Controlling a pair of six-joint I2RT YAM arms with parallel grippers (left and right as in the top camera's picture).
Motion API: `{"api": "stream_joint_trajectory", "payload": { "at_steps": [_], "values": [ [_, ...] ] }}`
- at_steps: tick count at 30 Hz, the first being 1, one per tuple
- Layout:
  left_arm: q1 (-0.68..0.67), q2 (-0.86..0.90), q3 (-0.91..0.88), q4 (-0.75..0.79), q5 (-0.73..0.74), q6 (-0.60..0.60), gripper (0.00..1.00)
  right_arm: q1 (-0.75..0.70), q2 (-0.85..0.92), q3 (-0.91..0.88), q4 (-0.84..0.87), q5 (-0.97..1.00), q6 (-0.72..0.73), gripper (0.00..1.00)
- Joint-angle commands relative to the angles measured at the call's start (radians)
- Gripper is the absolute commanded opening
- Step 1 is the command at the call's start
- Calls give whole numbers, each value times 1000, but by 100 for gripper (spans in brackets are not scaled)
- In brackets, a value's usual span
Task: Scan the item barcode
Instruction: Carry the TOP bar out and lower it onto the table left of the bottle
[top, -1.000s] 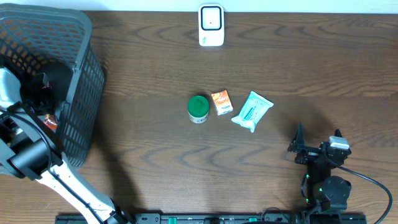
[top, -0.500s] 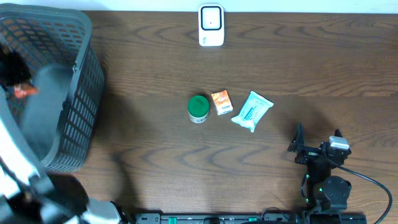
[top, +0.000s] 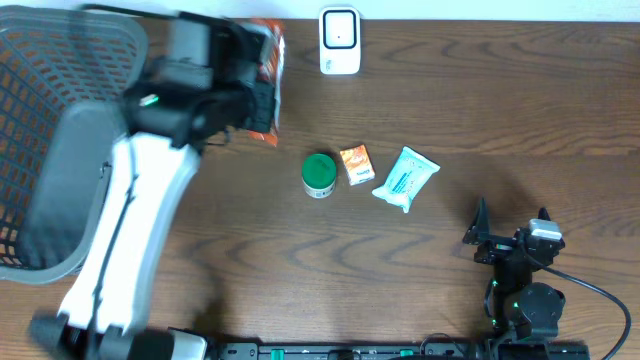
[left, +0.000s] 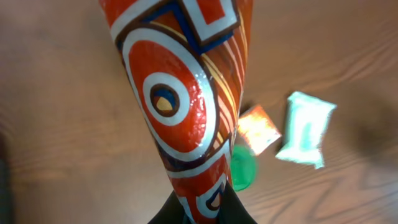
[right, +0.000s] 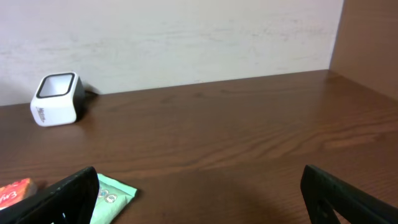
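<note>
Brown wood-grain worktop (top: 450, 110) fills the overhead view. Dark grey mesh basket (top: 30, 60) sits at the far left edge. White left arm (top: 130, 230) runs up from the bottom left, across the basket's right side, blurred.

Left tool (left: 202, 211) is clamped narrow on the bottom end of an orange snack packet (left: 180, 99), glossy, with red, white and blue ring print. From overhead the packet sits between the basket and the scanner, top end just left of the scanner. No barcode readable on the face shown, and I can't tell the gap to the scanner.

Right tool (top: 511, 222) is parked at the lower right with its jaws spread wide, nothing between them, well apart from every item.

White scanner (top: 339, 41), dark window on top, stands at the back edge, centre. On the right wrist view it is at the far left against the wall.

Mid-worktop there is a row of three. Teal wipes pack (top: 405, 178) is on the right, lying tilted. Green-lidded tub (top: 319, 173) is on the left. Small orange sachet (top: 354, 164) lies between them, just beside the tub.
</note>
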Motion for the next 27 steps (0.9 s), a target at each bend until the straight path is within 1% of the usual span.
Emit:
{"api": "stream_joint_trajectory", "payload": {
  "at_steps": [1,4,8,10,11,12,13,14,16,21,22,23,24,27],
  "values": [
    [-13,126,-115,49,-76,-68,7,-7,-5,-3,-2,-5,-15,99],
    [-13,225,-182,90,-109,-135,7,-7,-5,-3,-2,-5,-16,99],
    [-26,322,-208,103,-110,-172,7,-7,-5,-3,-2,-5,-16,99],
    [-31,328,-208,110,-114,-172,8,-7,-5,-3,-2,-5,-16,99],
    [-31,323,-208,114,-114,-172,25,-7,-5,-3,-2,-5,-15,99],
    [-29,318,-207,119,-122,-172,66,-7,-5,-3,-2,-5,-16,99],
    [-25,312,-204,121,-140,-172,96,-7,-5,-3,-2,-5,-16,99],
    [-21,303,-199,121,-165,-172,99,-7,-5,-3,-2,-5,-16,99],
    [-9,278,-189,118,-192,-172,98,-7,-5,-3,-2,-5,-15,99],
    [6,199,-186,140,-191,-168,98,-7,-5,-3,-2,-5,-16,99],
    [6,192,-186,143,-190,-164,91,-7,-5,-3,-2,-5,-16,99],
    [7,192,-186,144,-191,-165,14,-7,-5,-3,-2,-5,-16,99],
    [6,196,-186,146,-190,-167,7,-7,-5,-3,-2,-5,-16,99],
    [3,209,-197,177,-163,-186,7,-7,-5,-3,-2,-5,-16,99]
  ]
}}
